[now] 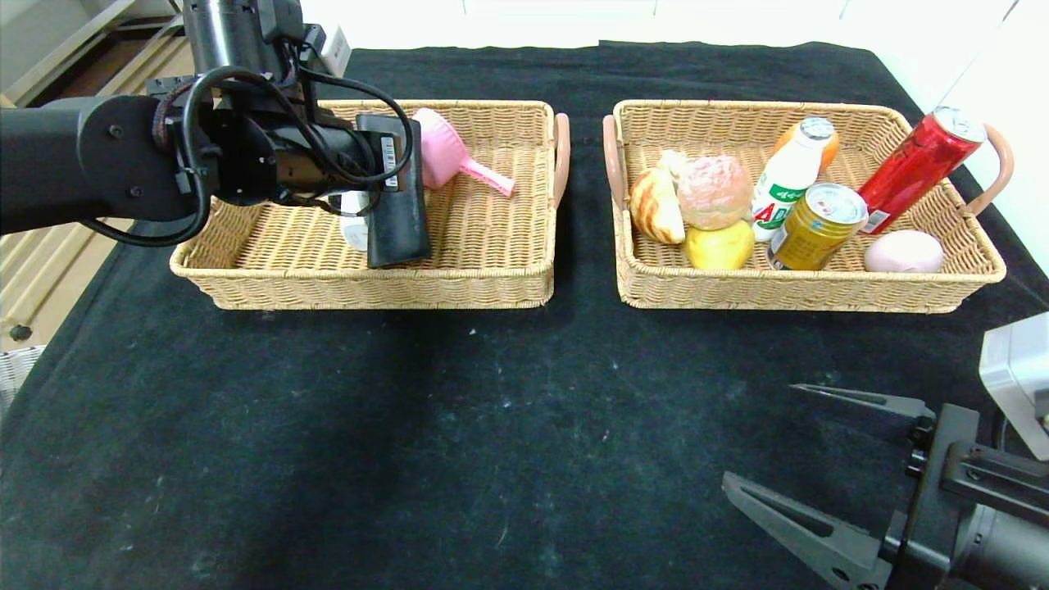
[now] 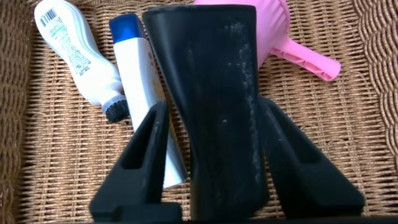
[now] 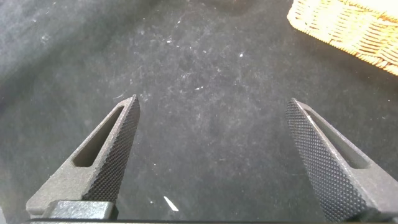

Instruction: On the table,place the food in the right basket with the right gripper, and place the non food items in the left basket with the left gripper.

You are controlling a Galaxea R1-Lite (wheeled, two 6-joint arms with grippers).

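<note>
**Robot body: matte black arms, wedge fingers**

Left arm (image 1: 98, 168): thick matte black tube, looped black cables, small screws, white barcode label near wrist. Left gripper (image 2: 214, 165): black slotted wedge fingers. Right gripper (image 1: 807, 475): grey-black tapered fingers, dimpled inner pads (image 3: 121, 152), pale grey housing behind.

The white plastic drink bottle with green label (image 1: 783, 190) in the right basket shows a large red letter "A". The white squeeze bottle (image 2: 76, 55) carries a barcode, but its small print is not readable.
</note>
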